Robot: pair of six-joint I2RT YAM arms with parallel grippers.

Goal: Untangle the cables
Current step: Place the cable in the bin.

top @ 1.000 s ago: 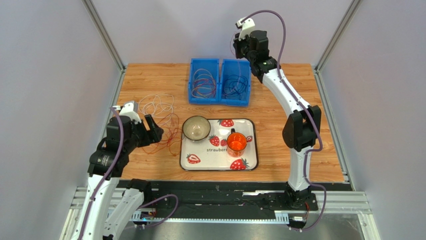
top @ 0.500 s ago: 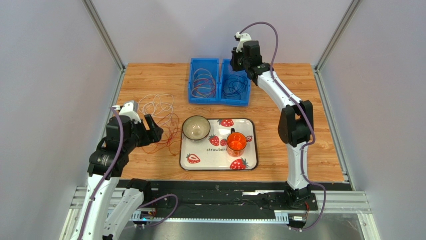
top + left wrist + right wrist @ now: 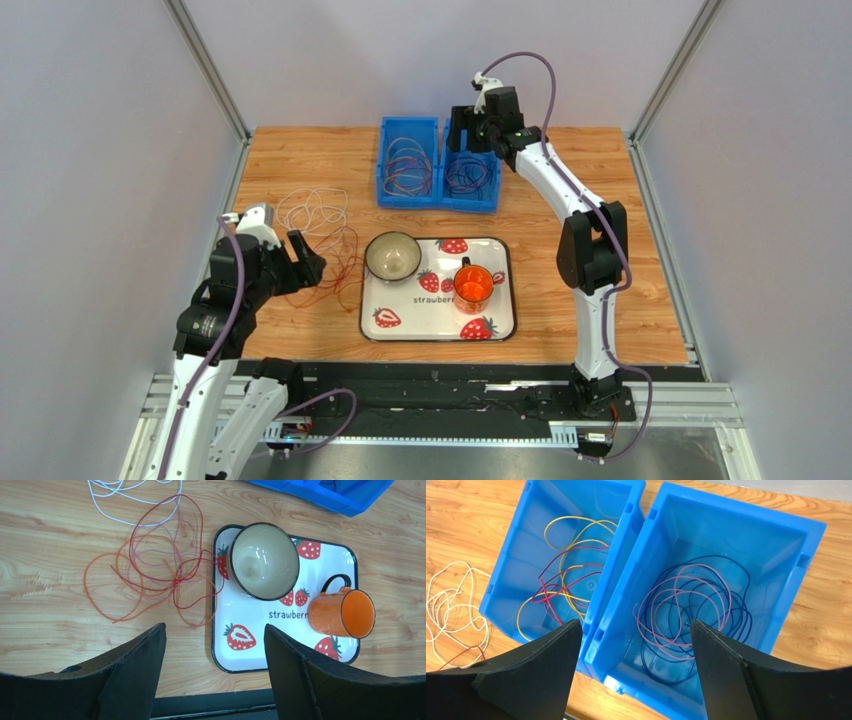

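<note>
Our right fingers have dropped over the blue bins, spread wide and empty. Nearer, our left fingers gape, empty, above red-orange cables reaching the tray on the surface; white cables lie beyond. Only the right wrist view separates pink and navy cables in the right bin.

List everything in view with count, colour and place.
table: one, wooden
bins: two, blue, side by side, far middle
yellow and red cables: a few, left bin
dark blue and pink cables: several, right bin
white cables: loose coil, table, left of bins
red and orange cables: tangled loops, table, at tray's left edge
tray: one, white with strawberries, near middle
bowl: one, beige inside, tray's far-left corner
mug: one, orange, tray, right of bowl
left gripper: open, above red and orange cables
right gripper: open, above bins
</note>
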